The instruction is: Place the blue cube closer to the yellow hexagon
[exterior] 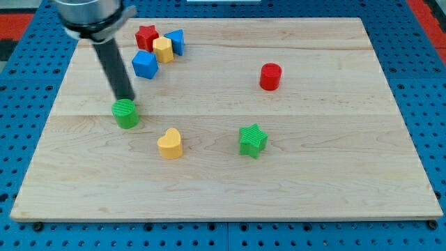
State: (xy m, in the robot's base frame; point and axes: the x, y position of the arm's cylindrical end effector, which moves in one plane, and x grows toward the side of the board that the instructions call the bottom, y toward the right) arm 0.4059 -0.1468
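The blue cube (145, 64) lies at the view's upper left, just below and left of the yellow hexagon (163, 49), nearly touching it. My tip (126, 98) comes down from the top left and ends right at the top edge of a green cylinder (126, 113), below and slightly left of the blue cube, about one block width away from the cube.
A red star (145, 36) and a blue triangular block (175, 42) flank the yellow hexagon. A red cylinder (270, 76) stands at the upper right of centre. A yellow heart (170, 143) and a green star (252, 140) lie lower down on the wooden board (334, 174).
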